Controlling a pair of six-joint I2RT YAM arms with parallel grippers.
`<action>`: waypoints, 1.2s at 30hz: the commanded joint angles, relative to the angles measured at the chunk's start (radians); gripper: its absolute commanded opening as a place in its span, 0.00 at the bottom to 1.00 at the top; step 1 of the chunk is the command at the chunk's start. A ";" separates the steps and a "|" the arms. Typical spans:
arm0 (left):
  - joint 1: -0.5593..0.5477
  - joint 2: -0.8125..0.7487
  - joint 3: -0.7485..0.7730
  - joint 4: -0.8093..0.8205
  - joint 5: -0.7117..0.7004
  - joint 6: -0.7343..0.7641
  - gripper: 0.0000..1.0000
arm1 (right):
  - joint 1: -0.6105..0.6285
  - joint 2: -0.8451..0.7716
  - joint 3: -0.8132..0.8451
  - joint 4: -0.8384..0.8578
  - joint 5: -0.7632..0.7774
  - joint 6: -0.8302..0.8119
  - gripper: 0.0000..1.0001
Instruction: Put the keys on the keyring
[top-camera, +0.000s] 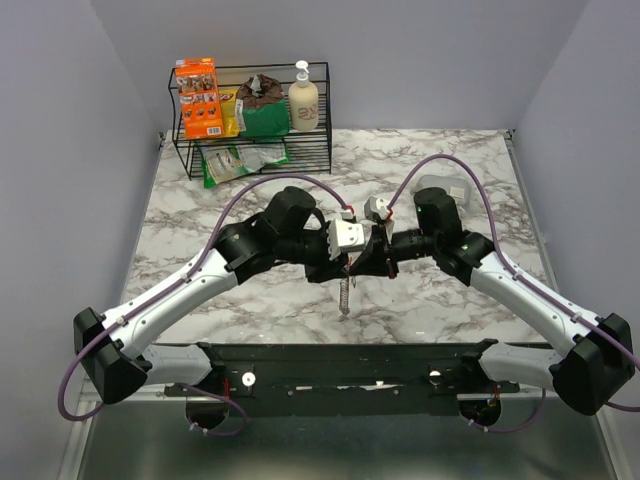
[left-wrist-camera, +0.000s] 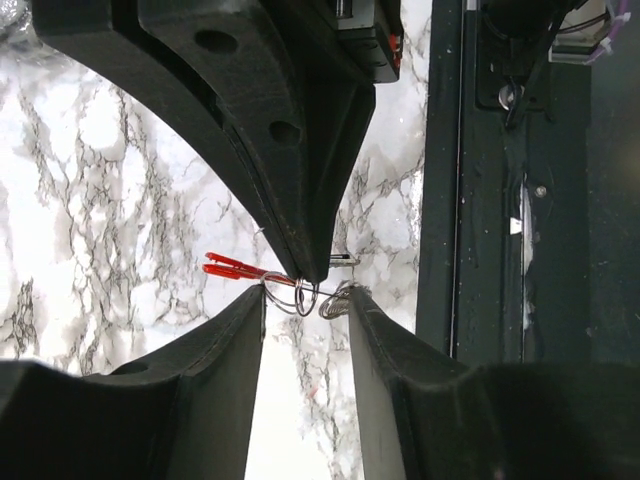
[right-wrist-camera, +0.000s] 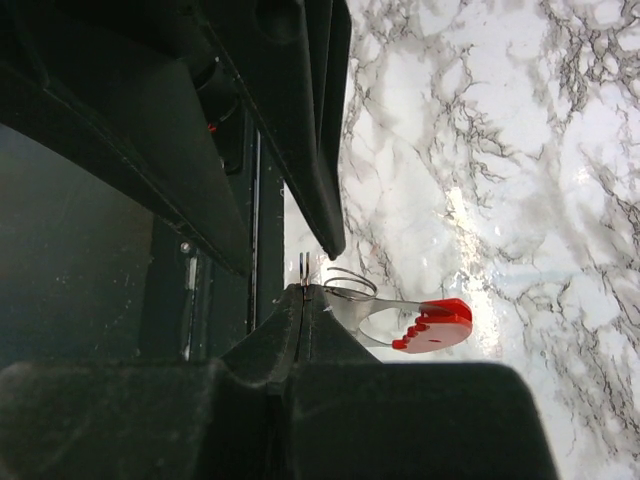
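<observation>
Far-left corner of tabletop (top-camera: 420, 312): wire rack (top-camera: 312, 152) held orange box (top-camera: 198, 98), green bags (top-camera: 262, 118), soap bottle (top-camera: 303, 100). Right gripper (right-wrist-camera: 302, 292) clamped keyring (right-wrist-camera: 430, 325); left gripper (left-wrist-camera: 305, 295) stood half-open.

- Setting: a robot lab bench, built as a closed test cell.
- Plain grey walls (top-camera: 400, 60) box in a single table (top-camera: 450, 300) on three sides; they are bare, with no fittings.
- The table top is marble-patterned and shows in both wrist views too.
- Left arm (top-camera: 180, 300) and right arm (top-camera: 530, 300) stand side by side on a black rail (top-camera: 340, 365) at the near edge.
- Purple cables (top-camera: 250, 195) run exposed along each arm and loop free above the table.
- A wire rack (top-camera: 250, 150) in the back left corner holds mixed household goods: orange box (top-camera: 197, 97), green bags (top-camera: 262, 118), soap bottle (top-camera: 303, 100).
</observation>
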 joint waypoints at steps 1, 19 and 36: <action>-0.006 0.021 0.032 -0.033 -0.022 0.038 0.41 | 0.007 -0.004 0.023 0.002 0.000 -0.010 0.01; -0.004 0.048 0.020 -0.008 -0.023 0.064 0.21 | 0.009 -0.013 0.010 0.011 -0.003 -0.006 0.01; -0.004 0.047 0.005 0.042 -0.051 0.060 0.00 | 0.009 -0.017 0.007 0.020 0.007 0.006 0.08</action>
